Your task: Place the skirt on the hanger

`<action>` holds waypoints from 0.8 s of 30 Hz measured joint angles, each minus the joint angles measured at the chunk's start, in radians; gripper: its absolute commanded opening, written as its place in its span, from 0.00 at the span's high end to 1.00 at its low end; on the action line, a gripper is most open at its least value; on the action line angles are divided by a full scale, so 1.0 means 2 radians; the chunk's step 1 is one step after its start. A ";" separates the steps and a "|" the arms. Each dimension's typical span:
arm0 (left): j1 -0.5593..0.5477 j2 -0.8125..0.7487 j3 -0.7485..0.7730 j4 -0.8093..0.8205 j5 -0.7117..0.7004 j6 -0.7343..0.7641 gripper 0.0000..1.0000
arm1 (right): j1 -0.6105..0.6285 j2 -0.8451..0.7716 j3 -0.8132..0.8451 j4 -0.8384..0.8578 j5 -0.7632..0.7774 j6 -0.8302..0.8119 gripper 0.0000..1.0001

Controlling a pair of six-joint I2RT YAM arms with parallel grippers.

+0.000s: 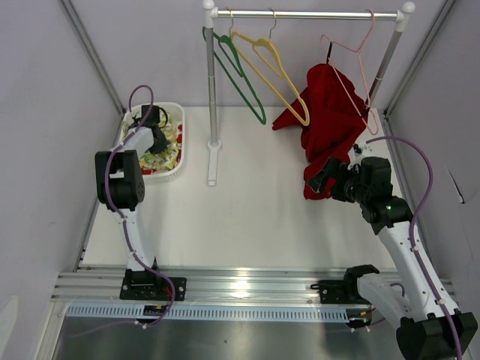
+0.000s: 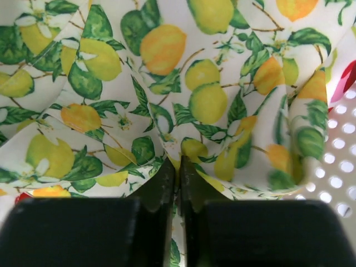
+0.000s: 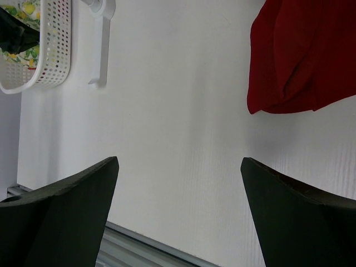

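Note:
A lemon-print skirt (image 1: 172, 139) lies bunched in a white perforated basket (image 1: 183, 154) at the back left. My left gripper (image 1: 159, 142) reaches down into the basket. In the left wrist view its jaws (image 2: 178, 162) are shut on a fold of the lemon-print fabric (image 2: 206, 100). My right gripper (image 1: 319, 181) is open and empty, well above the table just left of the hem of a red garment (image 1: 330, 112). That garment hangs on a pink hanger (image 1: 341, 45) on the rail (image 1: 307, 13). The right wrist view shows the gripper (image 3: 179, 162) over bare table and the red hem (image 3: 300, 55).
A green hanger (image 1: 260, 116) and a yellow hanger (image 1: 304, 116) hang empty on the rail. The rail's left post (image 1: 212, 90) stands just right of the basket. The basket wall shows in the left wrist view (image 2: 339, 183) and the right wrist view (image 3: 53, 50).

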 measured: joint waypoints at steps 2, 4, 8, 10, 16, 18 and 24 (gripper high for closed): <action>0.000 -0.001 -0.001 0.000 0.002 0.001 1.00 | 0.000 0.001 0.000 0.002 -0.002 0.000 0.01; 0.000 -0.008 -0.003 0.000 0.003 0.002 1.00 | 0.000 0.001 0.000 0.002 -0.004 0.000 0.01; 0.000 -0.045 -0.006 -0.007 0.003 0.002 1.00 | 0.000 0.001 0.000 0.002 -0.005 0.000 0.01; 0.000 -0.073 -0.006 -0.010 0.004 0.002 1.00 | 0.001 0.001 0.000 0.002 -0.006 0.000 0.01; -0.003 -0.177 0.002 -0.014 0.010 0.008 1.00 | 0.001 0.000 0.000 0.006 -0.009 0.000 0.01; -0.006 -0.206 0.004 -0.013 0.013 0.015 1.00 | 0.001 0.000 0.000 0.010 -0.010 0.000 0.01; -0.063 -0.282 -0.010 -0.012 0.012 0.031 1.00 | 0.001 0.004 0.000 0.023 -0.019 0.001 0.01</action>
